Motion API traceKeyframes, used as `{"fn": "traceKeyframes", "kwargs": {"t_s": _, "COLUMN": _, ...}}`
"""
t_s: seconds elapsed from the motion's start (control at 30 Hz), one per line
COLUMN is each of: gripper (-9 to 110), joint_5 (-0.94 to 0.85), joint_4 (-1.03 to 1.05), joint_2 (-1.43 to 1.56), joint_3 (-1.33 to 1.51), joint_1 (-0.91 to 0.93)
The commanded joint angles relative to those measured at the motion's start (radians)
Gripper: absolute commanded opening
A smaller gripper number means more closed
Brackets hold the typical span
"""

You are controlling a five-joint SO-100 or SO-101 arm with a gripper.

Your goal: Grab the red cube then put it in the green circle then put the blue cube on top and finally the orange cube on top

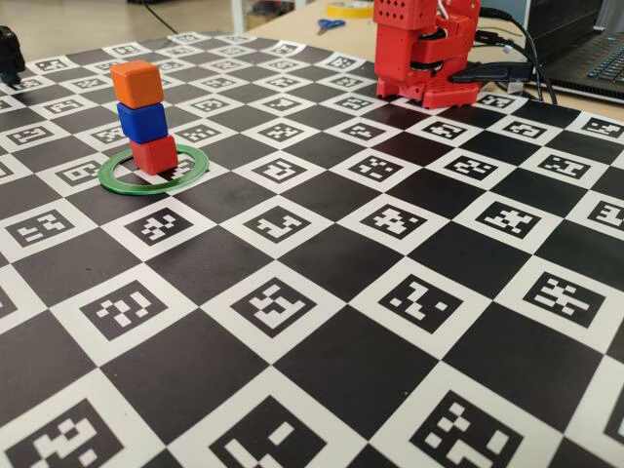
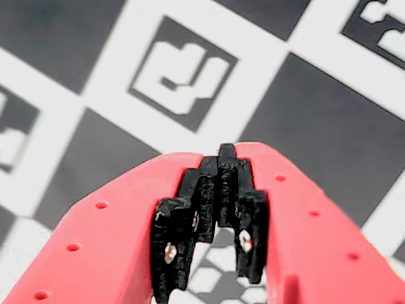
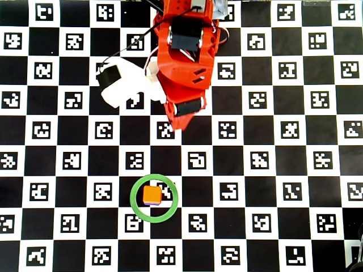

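In the fixed view the three cubes stand stacked inside the green circle (image 1: 146, 189): the red cube (image 1: 154, 154) at the bottom, the blue cube (image 1: 142, 121) on it, the orange cube (image 1: 136, 84) on top, each slightly offset. From overhead only the orange cube (image 3: 151, 195) shows, inside the green circle (image 3: 133, 198). The red arm (image 1: 424, 54) is raised and reaches out over the mat, clear of the stack. In the wrist view my gripper (image 2: 223, 155) is shut, its black pads meeting at the tip with nothing between them, above the checkered mat.
A black-and-white checkered marker mat (image 1: 322, 292) covers the table. Blue-handled scissors (image 1: 330, 24), cables (image 1: 507, 68) and a laptop (image 1: 595, 58) lie behind the mat. A black object (image 1: 10, 54) sits at the far left edge.
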Motion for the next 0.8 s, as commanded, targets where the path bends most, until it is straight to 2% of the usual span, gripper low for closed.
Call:
{"fn": "traceKeyframes", "kwargs": {"t_s": 0.0, "gripper": -6, "joint_5": -0.109, "joint_4": -0.123, "joint_2": 0.184, "joint_3": 0.161, "joint_1": 0.006}}
{"fn": "traceKeyframes", "kwargs": {"t_s": 0.13, "gripper": -6, "joint_5": -0.183, "joint_4": -0.270, "joint_2": 0.331, "joint_3": 0.390, "joint_1": -0.002}}
{"fn": "traceKeyframes", "kwargs": {"t_s": 0.33, "gripper": -6, "joint_5": -0.305, "joint_4": -0.351, "joint_2": 0.472, "joint_3": 0.612, "joint_1": -0.072}}
{"fn": "traceKeyframes", "kwargs": {"t_s": 0.77, "gripper": -6, "joint_5": -0.509, "joint_4": -0.407, "joint_2": 0.779, "joint_3": 1.022, "joint_1": -0.110}}
